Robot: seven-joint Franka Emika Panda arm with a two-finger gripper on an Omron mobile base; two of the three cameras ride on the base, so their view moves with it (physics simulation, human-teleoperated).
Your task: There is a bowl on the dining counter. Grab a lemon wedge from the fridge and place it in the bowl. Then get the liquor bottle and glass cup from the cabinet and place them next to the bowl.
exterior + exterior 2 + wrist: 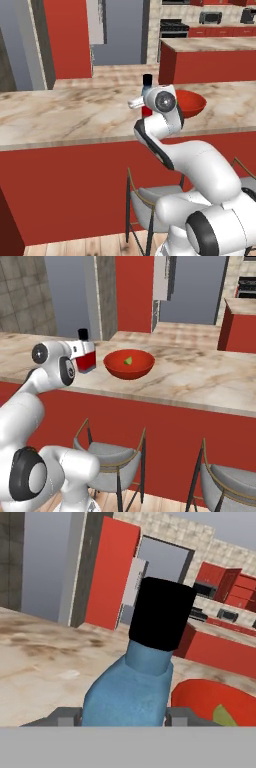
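The pincer (84, 356) grips the liquor bottle (86, 355) by its body, upright just above the counter (200, 376) beside the bowl (129, 364) at its nine o'clock, not yet set down, with the lemon wedge (128, 360) already inside

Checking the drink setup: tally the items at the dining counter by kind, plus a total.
Bowl: 1
Lemon wedge, lying in the bowl: 1
Liquor bottle, between the gripper fingers: 1
Total: 3
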